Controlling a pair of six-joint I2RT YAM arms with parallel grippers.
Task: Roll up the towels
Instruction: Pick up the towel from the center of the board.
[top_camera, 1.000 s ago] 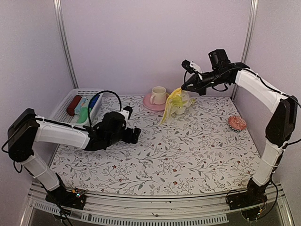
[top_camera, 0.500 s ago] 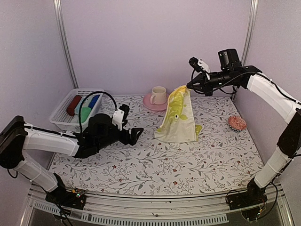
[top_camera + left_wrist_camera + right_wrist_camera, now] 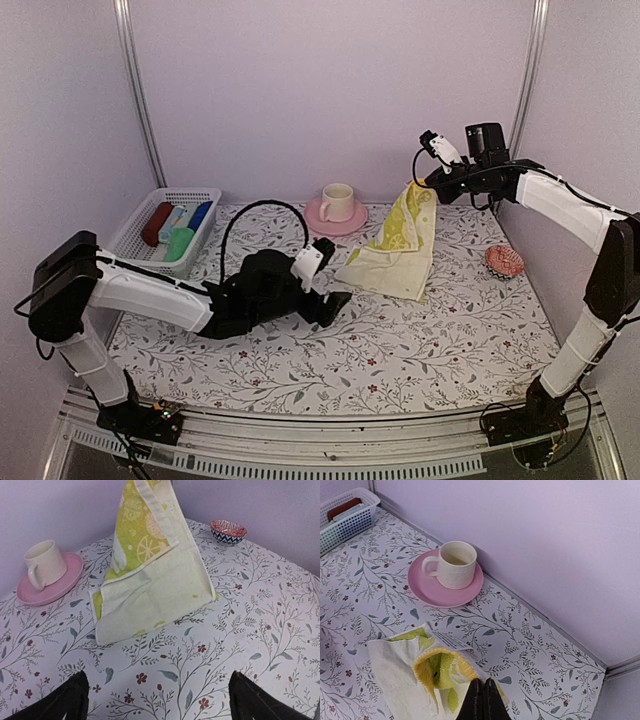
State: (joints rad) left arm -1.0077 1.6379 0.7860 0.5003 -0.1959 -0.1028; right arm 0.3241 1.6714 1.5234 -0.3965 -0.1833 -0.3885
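right pincer (image 3: 481, 687) is clamped on the top corner of the pale yellow towel with green print (image 3: 402, 245), which hangs with its lower edge on the floral surface (image 3: 450, 330). left pincer (image 3: 335, 300) is low, wide open and empty, near that edge. the plain bright green towel (image 3: 180, 243) lies in the white mesh basket (image 3: 130, 235).

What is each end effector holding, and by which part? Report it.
Right end effector pinches the yellow towel by its top corner; left end effector, open, holds nothing.
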